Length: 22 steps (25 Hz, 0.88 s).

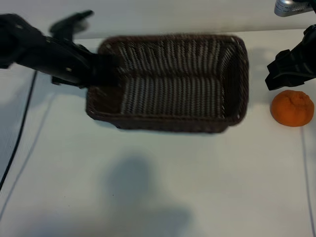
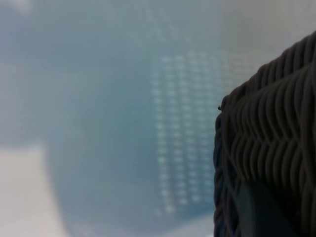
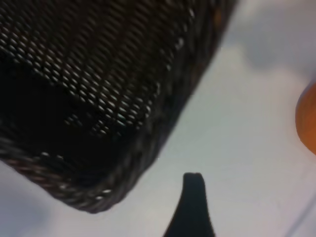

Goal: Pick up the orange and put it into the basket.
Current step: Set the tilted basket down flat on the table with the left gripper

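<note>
Two jobs split: clamps basket end with left gripper, moving it; poises right gripper wide-open beside orange.

A white table is seen, crossed by thin lines. A black cable is laid along its left side. A large soft shadow is cast on its near part.

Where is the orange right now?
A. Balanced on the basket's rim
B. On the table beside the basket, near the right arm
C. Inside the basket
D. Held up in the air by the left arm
B. The orange sits on the white table, clear of the basket and just below the right hand; nothing holds it, and the basket has nothing in it.
</note>
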Available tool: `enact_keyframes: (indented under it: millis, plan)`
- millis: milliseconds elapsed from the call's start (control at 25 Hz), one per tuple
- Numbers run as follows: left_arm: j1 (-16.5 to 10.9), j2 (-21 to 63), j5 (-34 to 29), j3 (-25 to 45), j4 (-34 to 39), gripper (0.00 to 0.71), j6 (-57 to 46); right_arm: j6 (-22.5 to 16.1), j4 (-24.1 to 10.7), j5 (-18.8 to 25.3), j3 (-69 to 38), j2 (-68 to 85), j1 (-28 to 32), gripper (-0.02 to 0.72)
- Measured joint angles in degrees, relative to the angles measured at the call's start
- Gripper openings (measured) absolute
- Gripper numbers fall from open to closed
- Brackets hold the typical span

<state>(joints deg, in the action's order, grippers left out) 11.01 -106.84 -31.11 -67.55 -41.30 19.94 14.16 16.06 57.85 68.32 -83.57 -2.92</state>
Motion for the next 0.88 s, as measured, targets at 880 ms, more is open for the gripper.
enact_keyframes:
  millis: [880]
  plan:
    - [0.5,-5.7,3.9,0.0,1.0,0.298,-1.7,0.0,0.0,1.1,0.0,0.0,0.0,0.573]
